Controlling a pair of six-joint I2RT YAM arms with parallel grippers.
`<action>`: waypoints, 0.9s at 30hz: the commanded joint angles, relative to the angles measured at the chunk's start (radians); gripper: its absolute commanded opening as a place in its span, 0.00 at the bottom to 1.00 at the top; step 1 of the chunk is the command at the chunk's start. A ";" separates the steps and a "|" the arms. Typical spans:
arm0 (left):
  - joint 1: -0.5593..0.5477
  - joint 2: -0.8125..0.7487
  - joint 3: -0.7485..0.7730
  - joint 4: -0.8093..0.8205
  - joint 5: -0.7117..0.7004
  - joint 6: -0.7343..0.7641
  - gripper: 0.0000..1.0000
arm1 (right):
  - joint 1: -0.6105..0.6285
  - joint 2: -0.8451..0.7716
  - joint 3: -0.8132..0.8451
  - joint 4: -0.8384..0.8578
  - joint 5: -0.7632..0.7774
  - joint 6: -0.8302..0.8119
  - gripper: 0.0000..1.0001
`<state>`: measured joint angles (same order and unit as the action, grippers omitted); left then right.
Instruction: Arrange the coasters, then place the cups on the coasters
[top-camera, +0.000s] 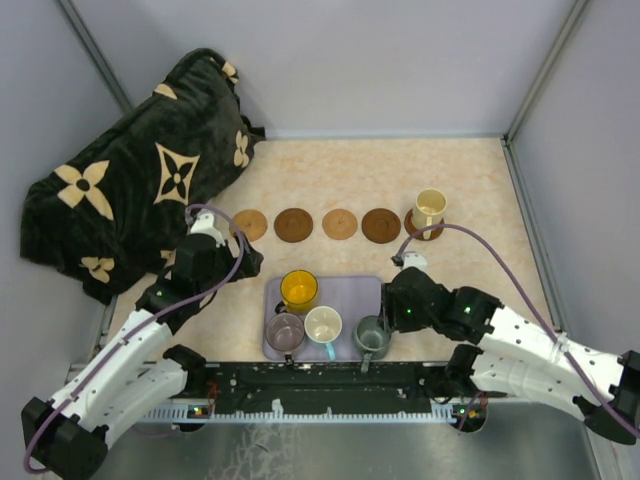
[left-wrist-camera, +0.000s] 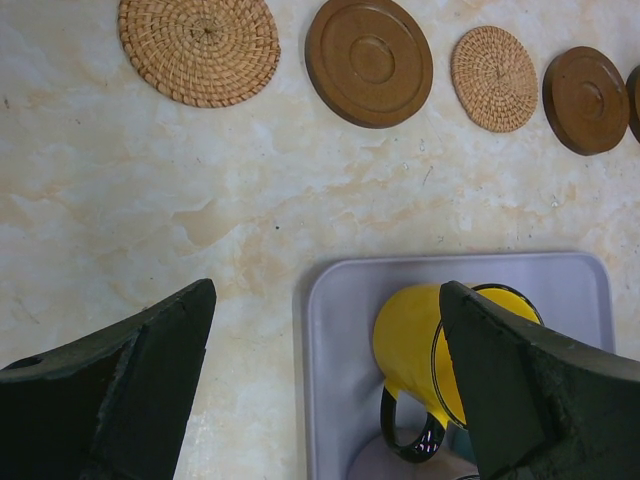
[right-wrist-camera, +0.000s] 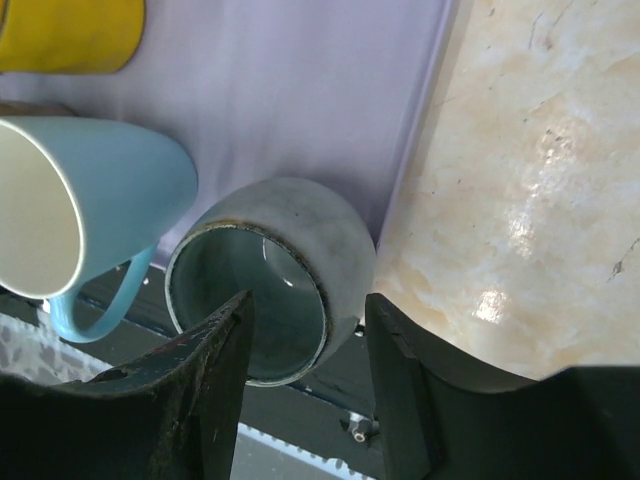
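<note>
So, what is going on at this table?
Two robot arms are setting mugs on coasters. Five coasters lie in a row, and the cream mug stands on the rightmost one. The yellow mug, mauve mug, blue-handled mug and grey-green mug are in the lavender tray. The right gripper straddles the grey-green mug's rim, one finger inside, jaws not closed on it. The left gripper hangs open near the yellow mug.

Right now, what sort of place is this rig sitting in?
Likely a lab robot test cell, not a home: plain grey panel walls box in a beige marble-pattern tabletop, with staged props: a lavender rectangular tray and a black flower-patterned plush blanket.
</note>
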<state>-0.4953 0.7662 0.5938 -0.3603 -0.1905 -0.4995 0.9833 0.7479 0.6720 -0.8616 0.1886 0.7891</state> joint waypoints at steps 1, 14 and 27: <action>-0.004 0.013 0.014 0.021 0.007 0.003 0.99 | 0.055 0.046 0.007 -0.004 -0.017 0.006 0.49; -0.003 -0.015 0.001 0.017 -0.008 0.003 0.99 | 0.098 0.145 0.012 -0.031 0.064 0.040 0.30; -0.003 -0.032 -0.012 0.025 -0.017 0.001 0.99 | 0.109 0.250 0.081 0.003 0.149 -0.012 0.10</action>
<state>-0.4953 0.7479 0.5934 -0.3599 -0.1986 -0.4995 1.0782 0.9756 0.6884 -0.8993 0.2901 0.7883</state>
